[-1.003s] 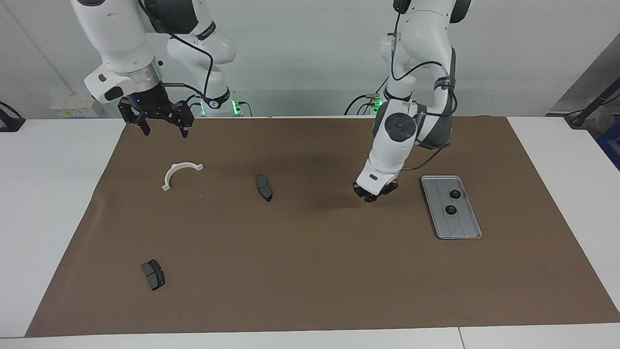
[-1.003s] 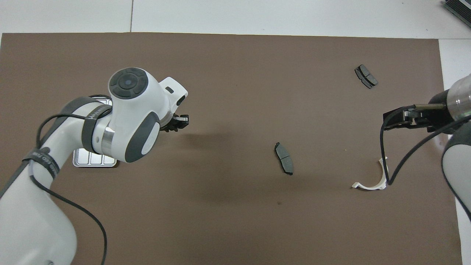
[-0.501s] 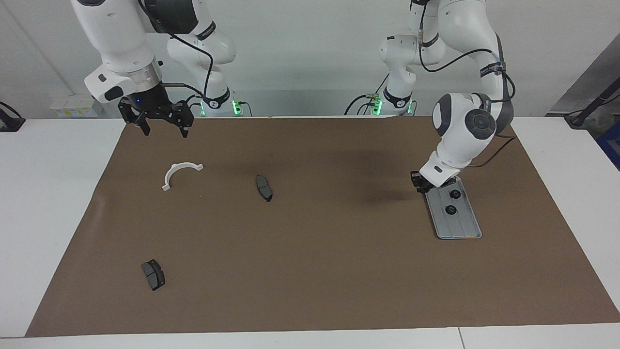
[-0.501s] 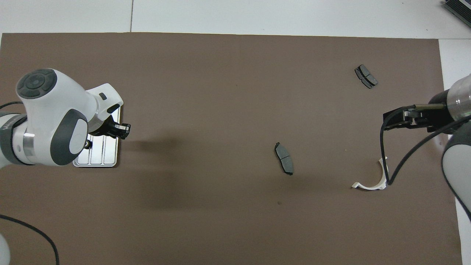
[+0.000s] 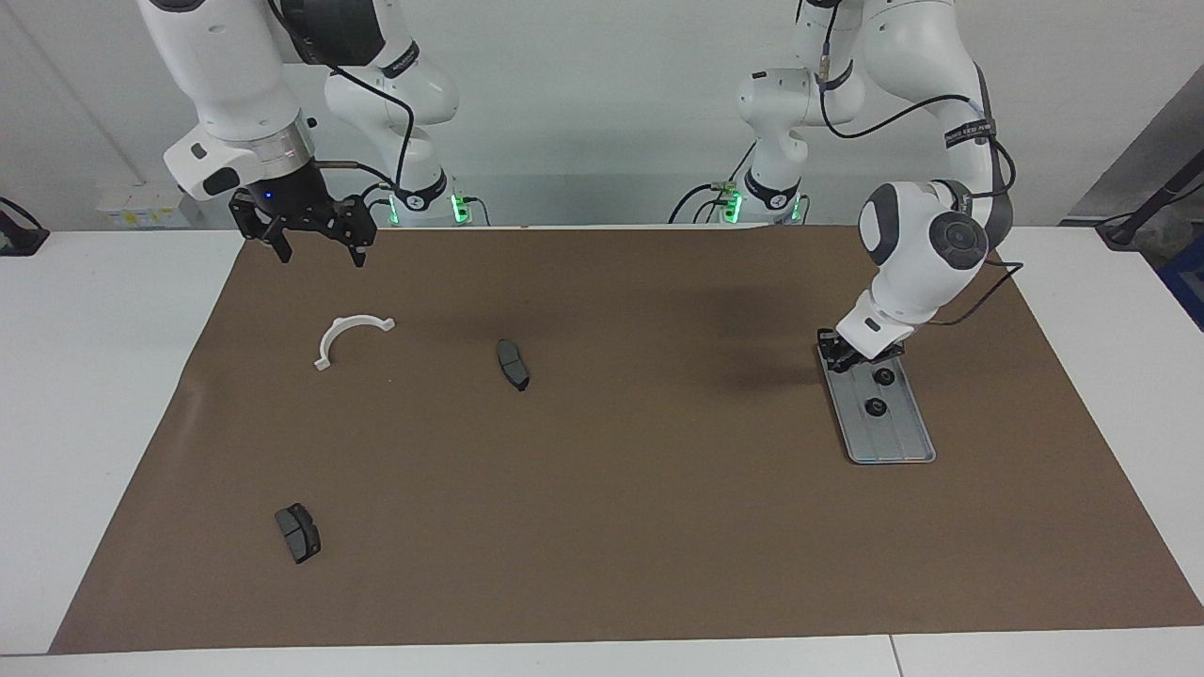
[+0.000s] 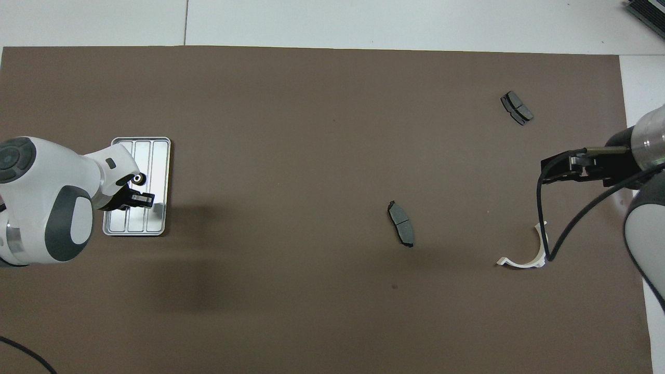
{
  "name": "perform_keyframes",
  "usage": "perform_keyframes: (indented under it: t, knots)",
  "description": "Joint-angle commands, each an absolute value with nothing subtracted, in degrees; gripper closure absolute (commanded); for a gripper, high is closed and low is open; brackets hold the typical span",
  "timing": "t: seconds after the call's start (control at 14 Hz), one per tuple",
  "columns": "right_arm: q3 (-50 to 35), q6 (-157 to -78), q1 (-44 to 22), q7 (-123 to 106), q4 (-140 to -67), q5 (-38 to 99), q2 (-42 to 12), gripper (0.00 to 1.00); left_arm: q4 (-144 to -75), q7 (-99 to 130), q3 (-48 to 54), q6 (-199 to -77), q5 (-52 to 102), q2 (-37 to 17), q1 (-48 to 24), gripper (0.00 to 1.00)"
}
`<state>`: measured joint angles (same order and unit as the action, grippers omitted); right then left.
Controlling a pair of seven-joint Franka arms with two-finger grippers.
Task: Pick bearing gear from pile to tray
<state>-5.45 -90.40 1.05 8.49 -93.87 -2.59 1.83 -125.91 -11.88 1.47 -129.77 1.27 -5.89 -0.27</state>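
- We see the left arm bent down from its base, its wrist tilted toward the tray (image 5: 903,451).
- The left gripper (image 5: 839,356) (image 6: 143,198) hangs low over the tray's end nearer the robots. Its fingertips are clenched; we cannot tell whether a gear sits between them.
- The right arm waits. The right gripper (image 5: 315,246) (image 6: 563,169) hangs with fingers spread and nothing in them, over the mat (image 5: 602,527) at the right arm's end, above the half-ring (image 5: 346,336) (image 6: 530,254).
- The tray lies on the mat toward the left arm's end. We count two gears (image 5: 883,377) (image 5: 876,407) on its ribbed floor, one nearer the robots.
- Two pads (image 5: 513,364) (image 5: 297,532) lie apart on the mat.
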Motion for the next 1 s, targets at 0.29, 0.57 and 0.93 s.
perform_keyframes:
  t: [0.29,0.57,0.93]
  knots:
    - [-5.8,-91.67,1.85,8.53,-95.62,-1.23,3.34,0.0,-128.15,-12.92,2.02,-133.33,2.02,-3.78,0.35,0.21]
    - [-5.8,-91.67,1.85,8.61,-95.62,-1.23,3.34,0.0,-115.19,-12.31,1.93,-122.83,2.02,-4.39,0.44,0.0]
    - [-5.98,-91.67,1.58,8.53,-95.62,-1.23,3.34,0.0,-102.5,-10.82,1.67,-114.71,1.67,-4.83,1.76,0.0]
